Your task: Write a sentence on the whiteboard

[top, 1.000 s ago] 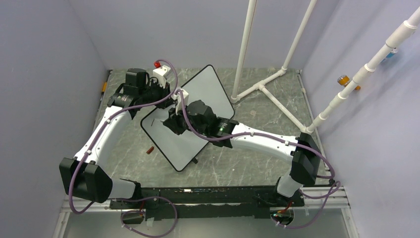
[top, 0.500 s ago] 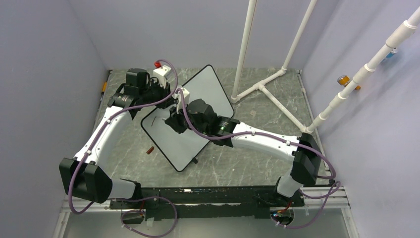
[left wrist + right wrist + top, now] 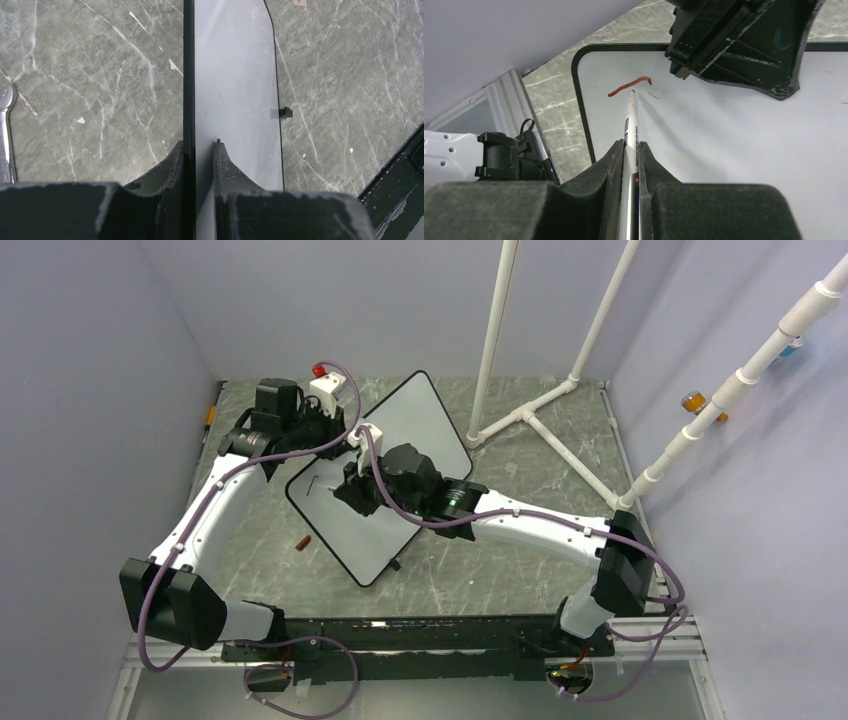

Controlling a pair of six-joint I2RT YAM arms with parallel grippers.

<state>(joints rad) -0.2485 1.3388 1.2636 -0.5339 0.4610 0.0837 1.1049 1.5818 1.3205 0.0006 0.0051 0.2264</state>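
Note:
The whiteboard [image 3: 420, 420] is held up slanted over the table, white with a thin dark rim. My left gripper [image 3: 325, 422] is shut on its far-left edge. In the left wrist view the gripper's [image 3: 200, 145] jaws pinch the rim with the board [image 3: 235, 75] running away between them. My right gripper [image 3: 353, 490] hovers over the board's left part, shut on a white marker [image 3: 630, 125]. The marker's tip rests on the board [image 3: 734, 135] just under a short curved reddish stroke [image 3: 629, 86], the only bit of the sentence showing. That stroke [image 3: 322, 480] is faint from above.
A small reddish-brown cap-like piece [image 3: 302, 542] lies on the marble table left of the board. A white pipe frame [image 3: 530, 412] stands at the back right. A metal wrench [image 3: 6, 135] lies on the table beside the board. A small black foot [image 3: 285, 112] juts from the board's edge.
My right gripper has shifted slightly across the board with the marker. The left arm and the board have stayed put.

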